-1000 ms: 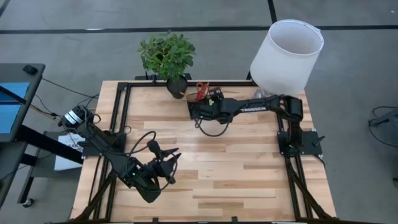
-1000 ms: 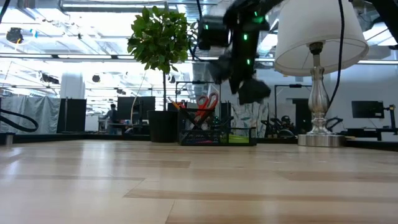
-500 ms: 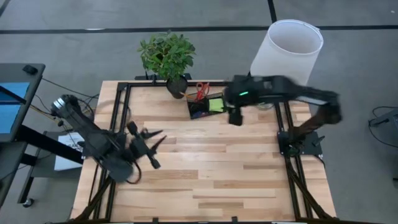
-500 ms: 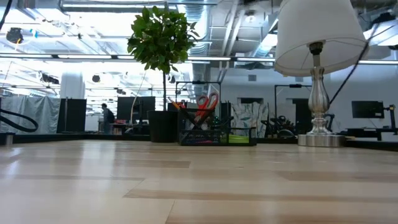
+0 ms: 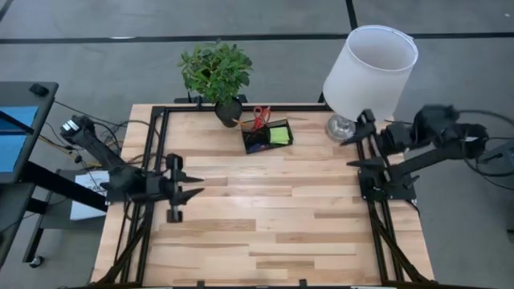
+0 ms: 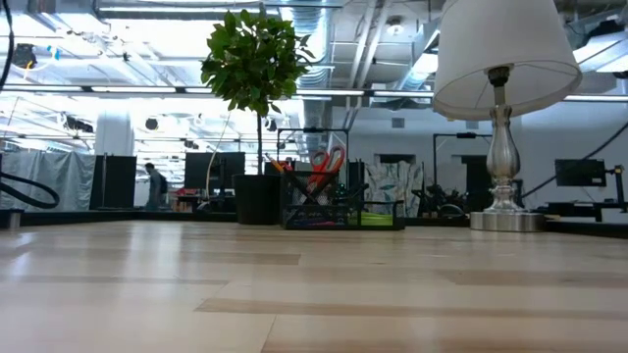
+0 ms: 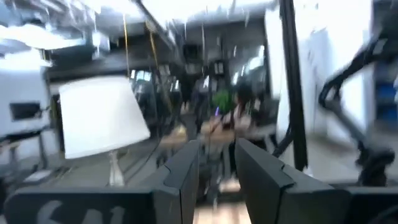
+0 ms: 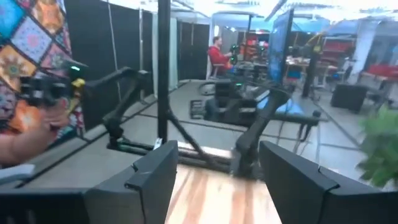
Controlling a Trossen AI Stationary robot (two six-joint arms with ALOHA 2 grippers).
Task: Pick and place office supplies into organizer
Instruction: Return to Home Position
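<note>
The dark organizer (image 5: 267,137) stands at the table's far middle, and in the low view the organizer (image 6: 339,204) shows beside the plant pot. Red-handled scissors (image 5: 259,117) stick up from it, handles up, and a lime-green sticky-note pad (image 5: 279,134) lies in one compartment. My left gripper (image 5: 191,186) hovers over the table's left side, pointing level toward the right, open with a narrow gap (image 7: 217,171) and nothing in it. My right gripper (image 5: 352,152) is at the right edge under the lamp, pointing level toward the left, open wide (image 8: 217,174) and empty.
A potted plant (image 5: 217,74) stands just left of the organizer. A white-shaded lamp (image 5: 369,68) stands at the far right corner, over my right gripper. Black frame rails (image 5: 152,160) run along the table's sides. Bare wood (image 5: 273,209) lies between the arms.
My right gripper has drawn back from over the organizer toward the table's right edge, rising and tipping from pointing down to level; it stays open. My left gripper has moved from the near left toward the far and left, rising and turning level.
</note>
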